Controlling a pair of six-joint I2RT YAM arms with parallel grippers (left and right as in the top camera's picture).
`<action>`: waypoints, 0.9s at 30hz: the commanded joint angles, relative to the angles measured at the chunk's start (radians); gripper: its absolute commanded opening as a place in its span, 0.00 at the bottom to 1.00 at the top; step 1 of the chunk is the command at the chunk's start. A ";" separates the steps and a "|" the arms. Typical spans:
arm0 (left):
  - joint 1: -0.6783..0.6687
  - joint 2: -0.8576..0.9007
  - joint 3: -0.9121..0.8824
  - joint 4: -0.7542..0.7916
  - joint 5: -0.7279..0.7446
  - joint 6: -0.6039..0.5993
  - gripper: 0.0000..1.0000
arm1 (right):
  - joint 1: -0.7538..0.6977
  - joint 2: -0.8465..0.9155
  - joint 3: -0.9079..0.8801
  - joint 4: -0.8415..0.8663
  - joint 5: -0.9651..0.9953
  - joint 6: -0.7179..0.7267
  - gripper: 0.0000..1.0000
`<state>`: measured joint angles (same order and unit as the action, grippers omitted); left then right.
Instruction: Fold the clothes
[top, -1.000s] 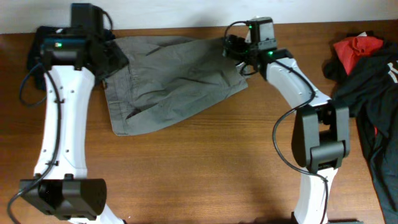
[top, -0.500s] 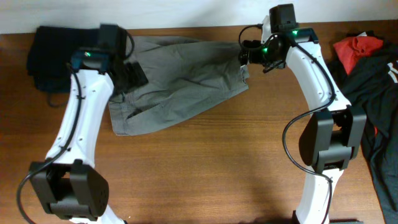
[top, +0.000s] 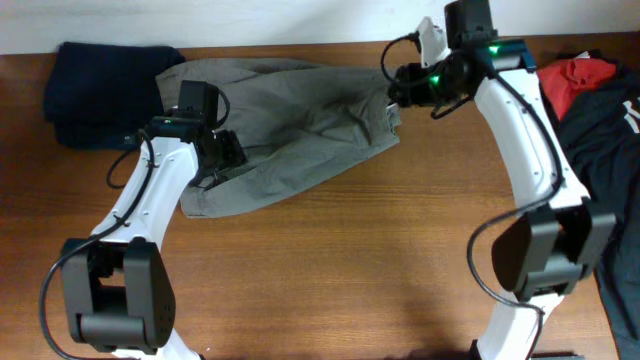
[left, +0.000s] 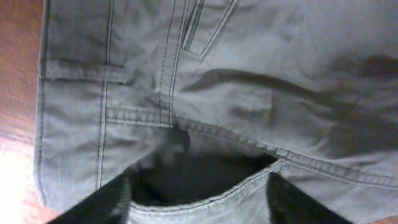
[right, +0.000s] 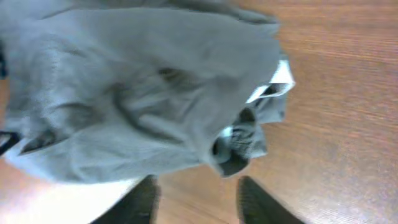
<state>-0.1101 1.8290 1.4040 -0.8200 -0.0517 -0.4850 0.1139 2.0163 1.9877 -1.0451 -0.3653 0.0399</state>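
Note:
The clothes (top: 290, 130), a grey-olive trouser-like garment, lie rumpled across the back of the wooden table (top: 350, 270). My left gripper (top: 222, 152) is low over their left part. In the left wrist view its jaws (left: 199, 200) stand apart, straddling a stitched pocket edge (left: 205, 196) of the clothes (left: 249, 93). My right gripper (top: 398, 88) hovers at the garment's right end. In the right wrist view the dark fingers (right: 146, 199) are apart with bare wood between them, and the gripper (right: 199, 196) sits just short of a bunched corner of the clothes (right: 124, 93).
A folded dark navy garment (top: 95, 80) lies at the back left, touching the clothes' left edge. Red and black garments (top: 600, 110) are heaped at the right edge. A white wall runs along the table's back.
My left arm has come away from the navy garment, right and forward onto the clothes' left part. The right arm has swung rightward at the garment's right end. Both pairs of jaws have narrowed.

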 joint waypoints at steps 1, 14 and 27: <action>0.001 0.021 -0.010 0.013 0.004 0.009 0.67 | 0.053 0.001 0.010 -0.041 -0.015 -0.079 0.52; 0.001 0.101 -0.010 0.019 0.060 0.030 0.67 | 0.087 0.258 0.004 0.044 0.239 -0.096 0.70; 0.001 0.101 -0.010 0.035 0.060 0.058 0.67 | 0.004 0.341 0.013 0.445 0.405 0.047 0.11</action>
<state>-0.1101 1.9244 1.4002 -0.7872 -0.0029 -0.4480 0.1719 2.3482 1.9888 -0.6323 -0.0734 0.0200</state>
